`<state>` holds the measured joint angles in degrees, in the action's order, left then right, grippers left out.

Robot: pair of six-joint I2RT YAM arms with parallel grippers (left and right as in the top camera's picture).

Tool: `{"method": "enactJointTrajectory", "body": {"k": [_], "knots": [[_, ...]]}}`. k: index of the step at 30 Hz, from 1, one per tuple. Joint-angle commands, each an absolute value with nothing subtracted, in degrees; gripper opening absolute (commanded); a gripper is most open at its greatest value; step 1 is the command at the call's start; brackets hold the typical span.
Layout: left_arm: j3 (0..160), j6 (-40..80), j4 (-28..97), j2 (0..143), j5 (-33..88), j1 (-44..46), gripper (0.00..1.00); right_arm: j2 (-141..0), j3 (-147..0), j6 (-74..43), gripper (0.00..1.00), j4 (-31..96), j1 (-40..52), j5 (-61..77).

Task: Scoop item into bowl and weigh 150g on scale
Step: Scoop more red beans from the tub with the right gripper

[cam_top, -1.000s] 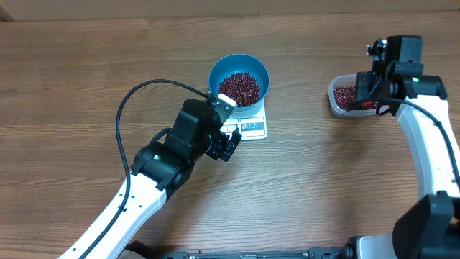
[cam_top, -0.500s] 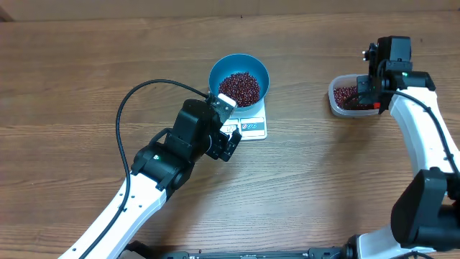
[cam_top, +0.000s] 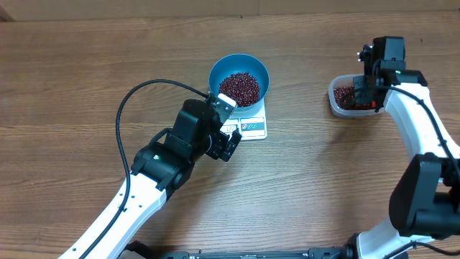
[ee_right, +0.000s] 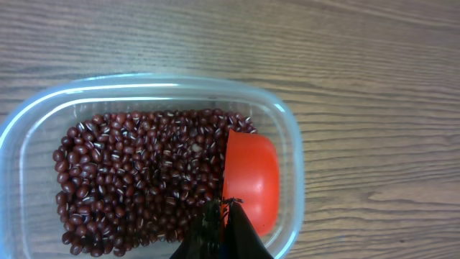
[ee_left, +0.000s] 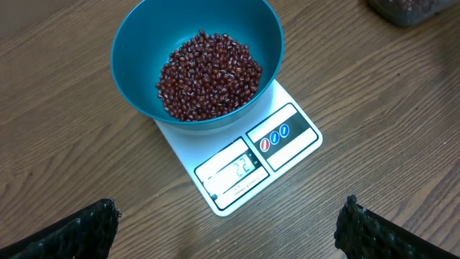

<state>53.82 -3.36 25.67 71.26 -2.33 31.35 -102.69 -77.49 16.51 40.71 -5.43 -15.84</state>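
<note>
1. My right arm is swinging its wrist further left over the clear rounded-rectangle plastic tub (ee_right: 289, 126) than a second ago. My left arm is holding the place it had then.
2. My right gripper (ee_right: 220, 224) is pressing its fingers together on the near end of the orange-red plastic scoop (ee_right: 251, 180), pinching it.
3. The scoop is sitting inside the tub, down among the beans and close to the wall on the right of my right wrist view.
4. The small dark red-maroon beans (ee_right: 136, 180) are covering most of the tub's floor in a shallow layer.
5. More of these beans are lying heaped in the round bright-blue bowl (ee_left: 131, 66), filling its bottom.
6. The bowl is standing upright on the flat white rectangular kitchen scale (ee_left: 300, 109), covering the far part of it.
7. The scale's display window (ee_left: 241, 167) and label panel are showing in front of the bowl. I am seeing digits lit there, but they are too small for me to read with certainty.
8. My left gripper (ee_left: 228, 219) is hovering above the scale's near edge with its fingers spread wide, holding nothing and touching nothing.
9. Scale and tub are resting well apart on the wooden table (cam_top: 72, 86), the tub over on my right side.
</note>
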Motion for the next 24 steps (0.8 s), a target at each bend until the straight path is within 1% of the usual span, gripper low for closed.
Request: {"method": "enactJointTrajectory", "body": {"k": [1, 4, 11, 24], "knots": [[55.48, -4.1, 25.45, 71.24, -1.89, 31.14, 0.99, -103.33, -77.21, 16.58, 0.04, 40.8, -5.45, -16.23], [55.48, -4.1, 25.45, 71.24, -1.89, 31.14, 1.0, -103.33, -77.21, 16.6, 0.04, 41.01, -5.45, -13.72], [55.48, -4.1, 25.45, 71.24, -1.89, 31.14, 1.0, -103.33, -77.21, 16.62, 0.04, 42.22, -5.45, -1.26], [55.48, -4.1, 25.47, 71.24, -1.89, 31.14, 0.99, -103.33, -77.21, 16.6, 0.04, 44.47, -5.69, 10.2]]}}
